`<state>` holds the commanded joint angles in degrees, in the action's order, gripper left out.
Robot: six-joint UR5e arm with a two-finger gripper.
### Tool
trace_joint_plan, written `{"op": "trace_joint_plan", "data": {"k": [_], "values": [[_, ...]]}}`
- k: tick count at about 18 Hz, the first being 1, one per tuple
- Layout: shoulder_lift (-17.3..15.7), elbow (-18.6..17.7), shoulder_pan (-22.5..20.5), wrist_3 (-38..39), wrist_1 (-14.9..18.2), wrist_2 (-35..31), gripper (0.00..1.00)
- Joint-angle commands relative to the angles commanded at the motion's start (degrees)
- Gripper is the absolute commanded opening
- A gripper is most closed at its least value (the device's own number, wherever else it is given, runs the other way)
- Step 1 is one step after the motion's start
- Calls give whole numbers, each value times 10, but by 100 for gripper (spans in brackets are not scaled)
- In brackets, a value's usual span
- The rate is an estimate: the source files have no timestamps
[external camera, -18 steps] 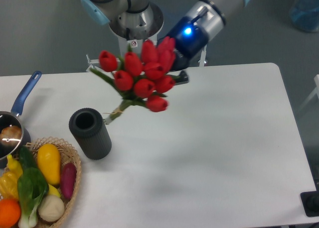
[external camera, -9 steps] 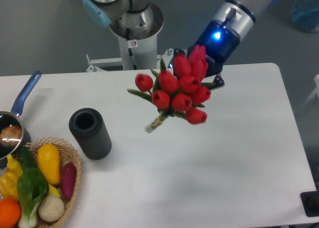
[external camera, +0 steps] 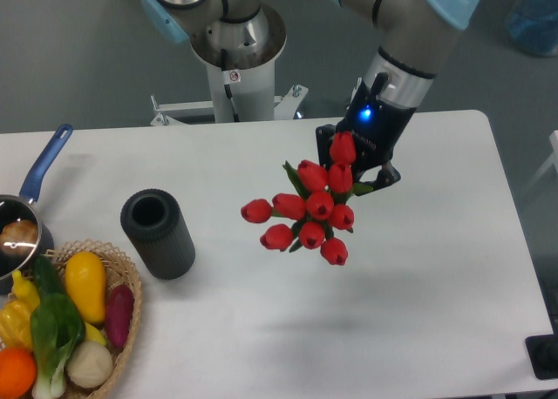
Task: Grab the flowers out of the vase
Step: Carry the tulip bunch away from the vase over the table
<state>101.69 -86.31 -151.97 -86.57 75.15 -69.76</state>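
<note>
You have one fixed camera, set high off the near edge of the tabletop point(external camera: 418, 312), looking down and across toward the arm's base point(external camera: 234, 46) beyond the far edge, taking in nearly the whole top.

Red tulip flowers point(external camera: 311, 212) aloft, well right of upright empty vase point(external camera: 158, 234)

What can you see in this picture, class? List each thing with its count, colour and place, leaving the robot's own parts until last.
flowers: one bunch, red buds, held in the air over mid-table
vase: one, dark grey, empty, left of centre
basket: one, wicker, front left corner, holding mixed vegetables
saucepan: one, steel with blue handle, left edge
table: one, white
arm: one, grey with light blue caps, reaching in from the back
gripper: one, dark, blue light lit, shut on the flowers; fingers hidden behind the buds
</note>
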Motion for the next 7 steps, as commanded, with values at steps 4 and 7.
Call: {"op": "trace_joint_plan", "data": {"k": [4,7], "values": [[18,1,14,-11,-2,-49,6],[25,-6,19,-19,-8,-79,6]]}}
